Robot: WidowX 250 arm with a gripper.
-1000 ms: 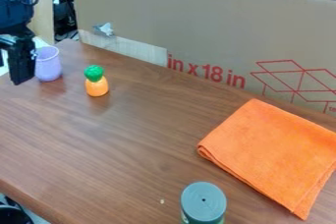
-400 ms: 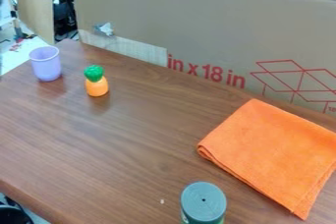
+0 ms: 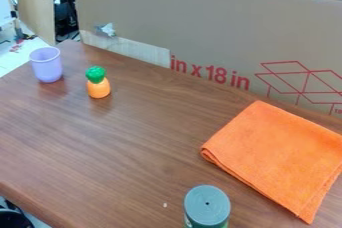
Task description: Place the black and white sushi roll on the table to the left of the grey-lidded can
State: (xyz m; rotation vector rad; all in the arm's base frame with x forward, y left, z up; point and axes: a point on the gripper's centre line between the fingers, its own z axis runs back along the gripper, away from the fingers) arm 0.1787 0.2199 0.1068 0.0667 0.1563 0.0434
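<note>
Arm w/drawn from beside purple cup (image 3: pixel 47 67), claw opening & hold can't tell, cup upright on brown table (image 3: pixel 120 147), orange/green toy (image 3: pixel 98 89) just view-R of cup, orange cloth (image 3: pixel 277 157) & green can (image 3: pixel 208 206) well apart, lower R of cup

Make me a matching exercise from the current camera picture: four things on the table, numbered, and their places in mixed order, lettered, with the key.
1. Purple cup
2. Green-topped orange toy
3. Orange cloth
4. Can with a grey-green lid

A. At the picture's bottom edge
B. Nearest the picture's left edge of the four
C. Folded, by the picture's right edge
D. Just right of the item in B, upright

Right pairs: 1-B, 2-D, 3-C, 4-A
</note>
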